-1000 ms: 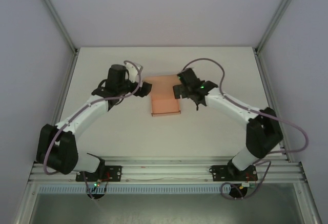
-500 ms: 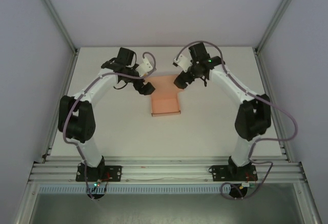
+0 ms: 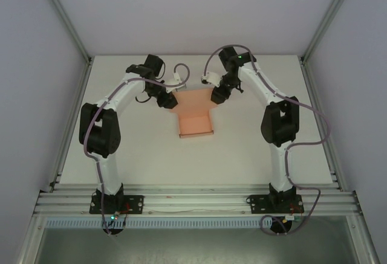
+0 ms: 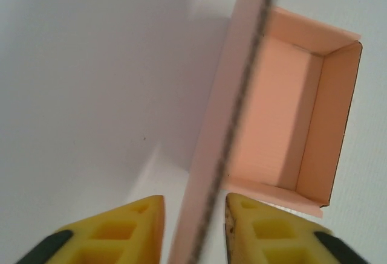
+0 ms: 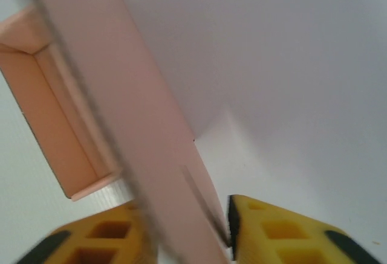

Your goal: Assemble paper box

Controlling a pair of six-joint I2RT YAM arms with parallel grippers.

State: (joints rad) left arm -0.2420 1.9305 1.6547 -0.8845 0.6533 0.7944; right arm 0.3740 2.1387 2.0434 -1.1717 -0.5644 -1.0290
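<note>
Both claws are straddling the raised far flap [image 3: 193, 101] of the box [image 3: 195, 124].
Top: the box is lying mid-desk [image 3: 133, 149], long axis 12-to-6, with the left claw [image 3: 171, 101] at its 11 and the right claw [image 3: 216, 95] at its 1, equally near. Left wrist: the jaws are narrowly flanking the flap, not yet pinching. Right wrist: one finger [image 5: 272, 231] is touching the flap; grip unclear.

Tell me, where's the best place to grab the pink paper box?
Grab the paper box by its big flap at the far end, pinching a side edge from the left or right. The flap is one thin flat sheet sticking out past the open part, so a pinch can probably close on both faces.
</note>
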